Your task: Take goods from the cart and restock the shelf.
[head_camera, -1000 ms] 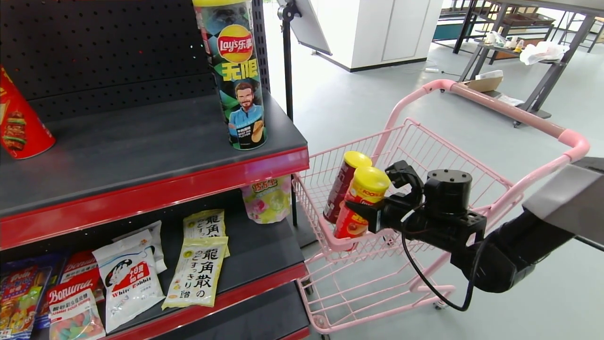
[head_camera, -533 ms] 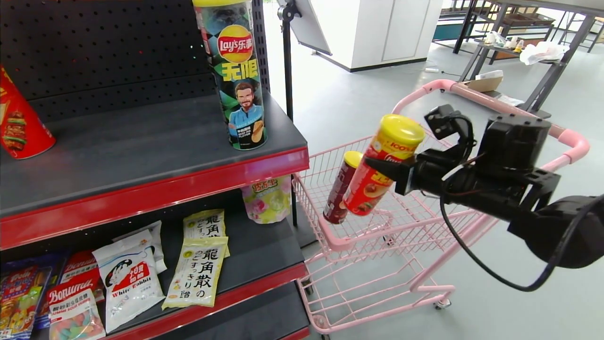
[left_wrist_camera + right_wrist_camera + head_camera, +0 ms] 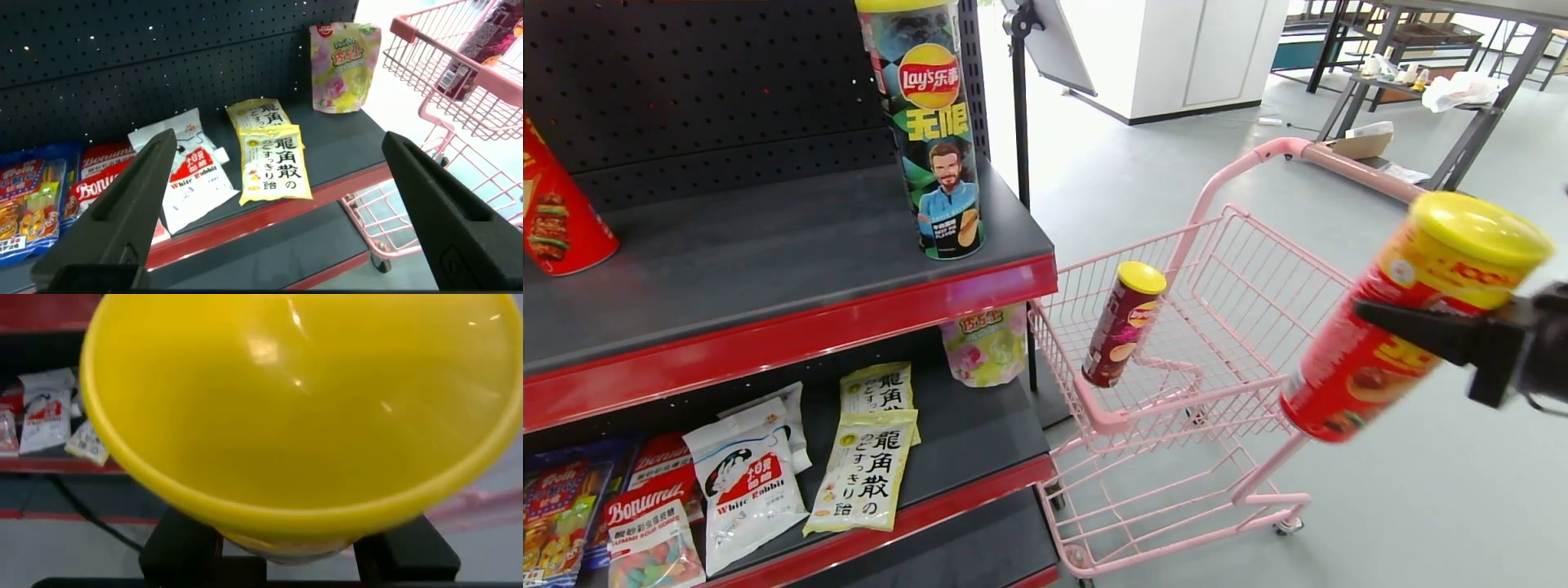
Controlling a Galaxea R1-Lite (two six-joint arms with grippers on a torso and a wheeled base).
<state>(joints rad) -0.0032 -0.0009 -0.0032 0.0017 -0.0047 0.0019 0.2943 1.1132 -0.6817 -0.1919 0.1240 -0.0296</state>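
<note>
**Now: red can (image 3: 1347, 384) in right claw (image 3: 1429, 331)**

At 3 o'clock, tilted, it is clamped below its yellow lid (image 3: 1478, 224). Probably light, stiff, smooth; a mid-body hold seems safer. Left claw (image 3: 278, 139) is wide open, empty. Shelf (image 3: 768, 261) at 9 o'clock.

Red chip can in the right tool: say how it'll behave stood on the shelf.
Tall and narrow, the red chip can probably tips easily. Its round wall likely rolls if laid down. Undented in the right tool, seemingly stiff.
</note>
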